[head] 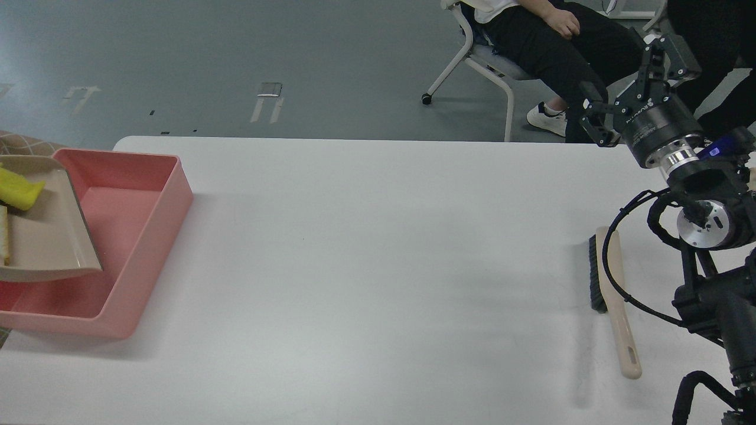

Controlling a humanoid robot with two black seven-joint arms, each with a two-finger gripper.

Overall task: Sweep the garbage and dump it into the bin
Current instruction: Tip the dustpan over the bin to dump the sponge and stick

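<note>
The right gripper [629, 74] hangs with fingers spread, empty, beyond the table's [378, 248] far edge above the brush [611, 301]. The left gripper is out of view. The dustpan [47, 236], carrying the sponge piece [19, 192] and pale strip [5, 243], sits over the pink bin [139, 236].

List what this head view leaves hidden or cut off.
- Left gripper: out of frame past the left edge, so its hold on the dustpan is unseen.
- Pale strip and yellow sponge piece: both cut by the left edge.
- Pink bin: its far left part is covered by the dustpan.
- Right gripper: dark against seated people's dark trousers; finger spacing unclear.
- Brush: partly covered by the right arm's black cable.
</note>
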